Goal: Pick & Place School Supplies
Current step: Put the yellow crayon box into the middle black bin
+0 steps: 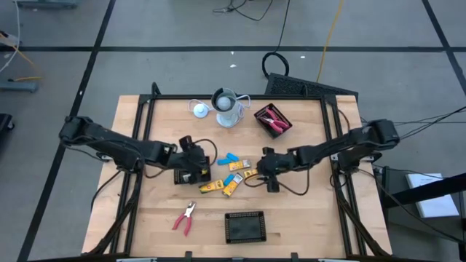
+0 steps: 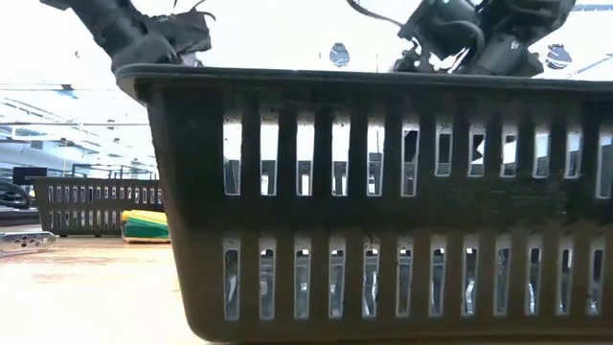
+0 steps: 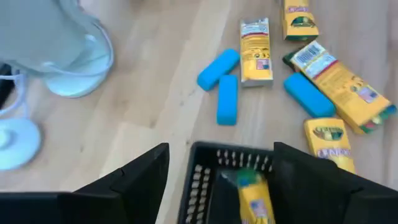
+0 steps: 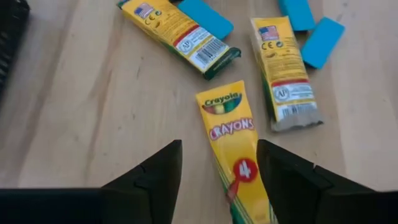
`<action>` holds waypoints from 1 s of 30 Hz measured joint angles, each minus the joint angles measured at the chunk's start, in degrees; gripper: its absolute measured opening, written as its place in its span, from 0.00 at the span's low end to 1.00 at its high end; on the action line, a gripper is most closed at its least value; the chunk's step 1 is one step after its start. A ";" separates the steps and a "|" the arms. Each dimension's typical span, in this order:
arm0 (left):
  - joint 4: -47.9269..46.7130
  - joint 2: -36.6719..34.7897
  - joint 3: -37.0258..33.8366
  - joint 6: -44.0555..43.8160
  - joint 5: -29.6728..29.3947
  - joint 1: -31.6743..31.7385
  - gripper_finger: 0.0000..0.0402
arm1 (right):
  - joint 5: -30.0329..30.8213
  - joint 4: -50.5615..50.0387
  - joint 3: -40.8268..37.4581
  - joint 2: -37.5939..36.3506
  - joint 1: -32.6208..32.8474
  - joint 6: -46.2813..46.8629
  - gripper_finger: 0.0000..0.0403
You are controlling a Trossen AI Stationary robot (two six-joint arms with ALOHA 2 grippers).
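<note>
Several yellow crayon boxes (image 1: 231, 179) and light-blue erasers (image 1: 228, 159) lie flat on the table's middle. My left gripper (image 3: 221, 180) hangs open over a small black mesh tray (image 3: 205, 186), and one crayon box (image 3: 255, 200) lies in that tray. My right gripper (image 4: 217, 180) is open just right of the pile (image 1: 263, 169), its fingers on either side of the near end of a crayon box (image 4: 231, 140) that lies flat on the wood. Red-handled pliers (image 1: 185, 217) lie on the near left of the table. More pliers (image 1: 274, 121) sit in a far tray.
A pale grey cup (image 1: 227, 108) and a white disc (image 1: 200, 109) stand at the far middle. Another black tray (image 1: 244, 226) sits near the front edge and fills the low view (image 2: 383, 192). Bare wood lies at the near right.
</note>
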 joint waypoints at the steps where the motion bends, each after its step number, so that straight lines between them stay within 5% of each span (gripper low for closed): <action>1: 0.22 -0.70 0.00 0.57 -0.62 -0.04 0.73 | 0.10 0.96 0.02 1.00 -0.26 0.00 0.51; 10: 1.08 -2.11 -0.82 2.37 -3.22 -0.32 0.74 | 0.24 2.43 0.09 4.64 -1.14 -0.69 0.61; 19: 5.53 -2.13 -5.25 0.76 -3.66 0.22 0.73 | 0.34 3.11 0.24 8.49 -1.14 -1.03 0.58; 30: 5.63 -2.11 -5.64 0.69 -3.70 0.22 0.70 | 0.91 4.74 0.20 8.76 -1.01 -1.16 0.15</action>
